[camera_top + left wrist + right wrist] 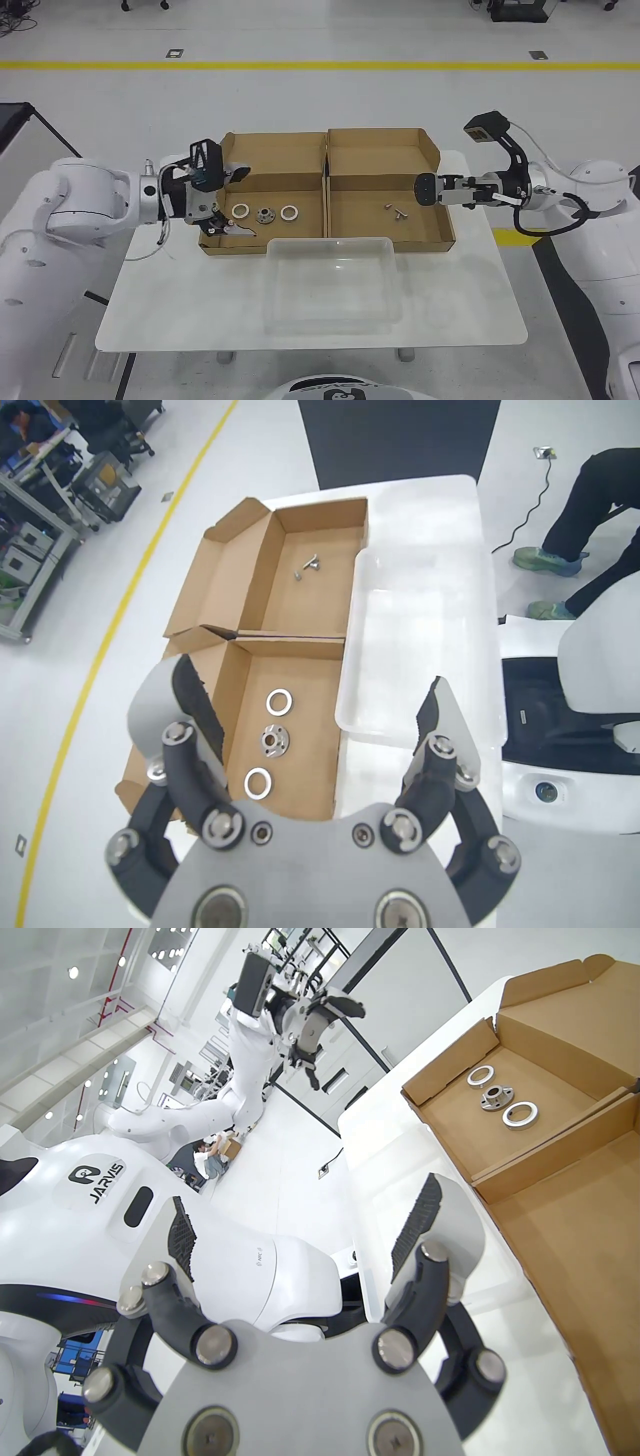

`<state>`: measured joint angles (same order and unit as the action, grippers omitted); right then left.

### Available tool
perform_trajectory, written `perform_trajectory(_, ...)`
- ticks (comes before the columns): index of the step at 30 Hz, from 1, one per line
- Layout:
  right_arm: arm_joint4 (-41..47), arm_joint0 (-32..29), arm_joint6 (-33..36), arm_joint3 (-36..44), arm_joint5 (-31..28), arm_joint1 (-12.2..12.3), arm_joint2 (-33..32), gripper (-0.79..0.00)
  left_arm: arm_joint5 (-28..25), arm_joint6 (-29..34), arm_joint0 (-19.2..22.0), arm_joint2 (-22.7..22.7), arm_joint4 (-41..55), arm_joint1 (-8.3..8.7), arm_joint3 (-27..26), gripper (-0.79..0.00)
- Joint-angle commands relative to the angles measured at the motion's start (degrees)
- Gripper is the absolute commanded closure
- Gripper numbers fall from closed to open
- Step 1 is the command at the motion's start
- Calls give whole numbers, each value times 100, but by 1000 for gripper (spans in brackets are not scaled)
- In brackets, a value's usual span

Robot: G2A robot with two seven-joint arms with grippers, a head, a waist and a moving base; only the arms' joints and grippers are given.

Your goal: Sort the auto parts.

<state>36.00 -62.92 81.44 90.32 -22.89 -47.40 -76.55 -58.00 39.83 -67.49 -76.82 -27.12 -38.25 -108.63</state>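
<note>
While L fingers (pixel 196 706) gape, washers (pixel 280 702) (2) boxed

Shows, mid-frame on white table (pixel 150 300), left box (pixel 275 160) with rings (pixel 241 211) flanking flanged hub (pixel 265 213), right box (pixel 380 165) with bolts (pixel 396 210), and clear tray (pixel 300 300) below. Places left gripper (pixel 228 200) at far-left wall, right gripper (pixel 425 188) at far-right wall.

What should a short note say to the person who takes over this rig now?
Left gripper: open, holding nothing, at the outer end of the left box.
Right gripper: open, holding nothing, at the outer end of the right box.
Parts: two rings and a hub in the left box; bolts in the right box.
Done: every part seen lies in a box, by kind.
Left: probably nothing; check the tray.
</note>
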Motion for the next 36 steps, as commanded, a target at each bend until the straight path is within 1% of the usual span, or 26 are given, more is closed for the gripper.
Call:
perform_trajectory(1, 0, 0, 0, 0, 0, 0, 0, -785, 0, -379, -429, -378, -29, 172, -267, -785)
perform_trajectory(5, 0, 0, 0, 0, 0, 0, 0, -785, 0, -1073, -1040, -905, -400, 466, -655, -785)
perform_trajectory(6, 0, 0, 0, 0, 0, 0, 0, -785, 0, -1136, -1090, -936, -452, 491, -680, -785)
perform_trajectory(7, 0, 0, 0, 0, 0, 0, 0, -785, 0, -985, -985, -871, -357, 445, -621, -784)
perform_trajectory(8, 0, 0, 0, 0, 0, 0, 0, -784, 0, -1134, -1090, -939, -458, 489, -679, -784)
perform_trajectory(9, 0, 0, 0, 0, 0, 0, 0, -784, 0, -1162, -1108, -949, -471, 497, -690, -784)
perform_trajectory(36, 0, 0, 0, 0, 0, 0, 0, -784, 0, -1135, -1089, -935, -451, 491, -680, -784)
